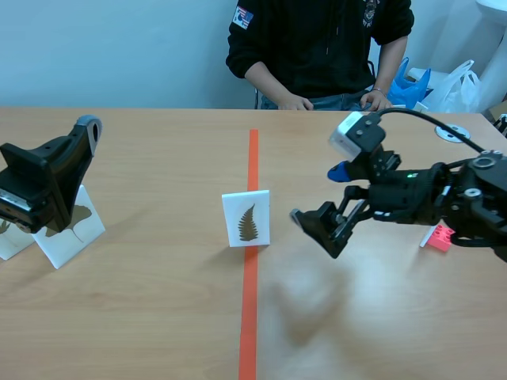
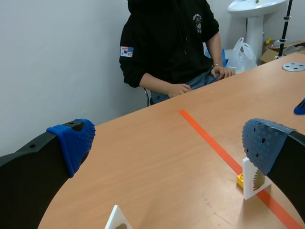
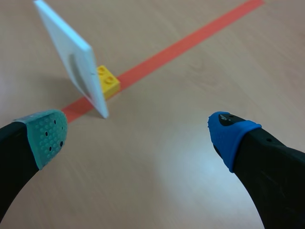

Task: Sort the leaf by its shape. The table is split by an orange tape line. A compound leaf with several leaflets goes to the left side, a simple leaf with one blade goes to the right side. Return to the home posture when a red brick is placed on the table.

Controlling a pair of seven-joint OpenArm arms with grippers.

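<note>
Both arms in view, both grippers spread wide, nothing gripped.
Left arm (image 1: pixel 28 194) sits at the far left, left gripper (image 1: pixel 51 150) tilted upward, fingers well apart. Right arm (image 1: pixel 444 194) comes in from the right, stretched toward the middle, right gripper (image 1: pixel 317 194) angled down and leftward, fingers also apart.

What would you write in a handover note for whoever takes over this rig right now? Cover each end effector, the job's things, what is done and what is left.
Left end effector: open, empty, over the table's left side, next to a leaf card standing there.
Right end effector: open, empty, low on the right side, facing the fern card.
Fern card: upright on the orange tape line, propped by a yellow brick; not yet sorted.
Left to do: the fern is compound, so move it left.
Check: a small red block lies below the right arm; it may be the home signal.
</note>
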